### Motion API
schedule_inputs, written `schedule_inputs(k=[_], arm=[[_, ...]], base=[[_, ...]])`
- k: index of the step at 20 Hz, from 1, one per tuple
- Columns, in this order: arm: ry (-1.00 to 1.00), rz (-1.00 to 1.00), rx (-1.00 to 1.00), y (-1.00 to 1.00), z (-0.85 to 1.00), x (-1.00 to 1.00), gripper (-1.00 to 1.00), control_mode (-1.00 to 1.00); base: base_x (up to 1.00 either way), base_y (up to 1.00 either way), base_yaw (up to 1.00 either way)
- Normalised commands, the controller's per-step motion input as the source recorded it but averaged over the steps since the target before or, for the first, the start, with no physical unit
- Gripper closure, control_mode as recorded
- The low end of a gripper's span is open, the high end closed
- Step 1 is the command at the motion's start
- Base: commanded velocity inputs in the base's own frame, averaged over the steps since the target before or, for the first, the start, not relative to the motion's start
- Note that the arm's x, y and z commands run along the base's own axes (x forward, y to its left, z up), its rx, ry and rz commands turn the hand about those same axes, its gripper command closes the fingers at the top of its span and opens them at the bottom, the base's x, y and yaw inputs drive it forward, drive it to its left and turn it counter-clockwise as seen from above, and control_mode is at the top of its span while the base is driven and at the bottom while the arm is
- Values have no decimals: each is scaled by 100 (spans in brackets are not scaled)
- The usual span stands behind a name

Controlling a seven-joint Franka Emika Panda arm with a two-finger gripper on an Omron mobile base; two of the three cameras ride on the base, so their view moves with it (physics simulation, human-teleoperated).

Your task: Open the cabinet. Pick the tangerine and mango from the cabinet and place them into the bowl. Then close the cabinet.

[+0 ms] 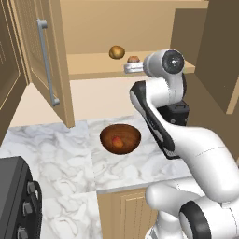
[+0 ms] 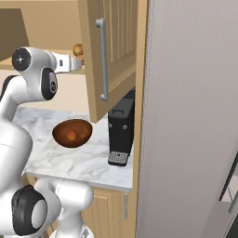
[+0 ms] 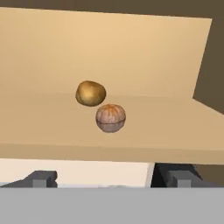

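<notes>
Cabinet (image 1: 42, 60): doors swung open; a golden-brown fruit (image 3: 90, 93) and an orange ribbed fruit (image 3: 110, 117) sit close together on its shelf.
Bowl (image 1: 120, 138): on the marble counter (image 1: 60, 158), one small orange fruit (image 1: 117, 142) inside.
My claw (image 3: 109, 177): fingers apart, holding nothing, level with the shelf edge.

Gripper (image 3: 105, 179) fingertips are visible near the hand view's bottom. In the left base view, the ribbed fruit (image 1: 133, 59) is partly hidden behind the arm. The small orange fruit in the bowl (image 1: 108, 134) cannot be identified.
</notes>
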Motion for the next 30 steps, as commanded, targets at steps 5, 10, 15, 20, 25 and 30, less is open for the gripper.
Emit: schedule_inputs(k=[5, 10, 15, 20, 25, 30], arm=[[0, 5, 0, -5, 1, 6, -100, -100], [0, 7, 0, 0, 0, 29, -100, -100], [0, 1, 0, 0, 0, 31, -100, -100], [2, 0, 0, 0, 0, 34, -100, -100], [14, 0, 0, 0, 5, 42, -100, -100], [12, 0, 0, 0, 0, 38, -100, -100]], base=[[0, 0, 0], [0, 0, 0], [0, 0, 0], [0, 0, 0], [0, 0, 0], [0, 0, 0]])
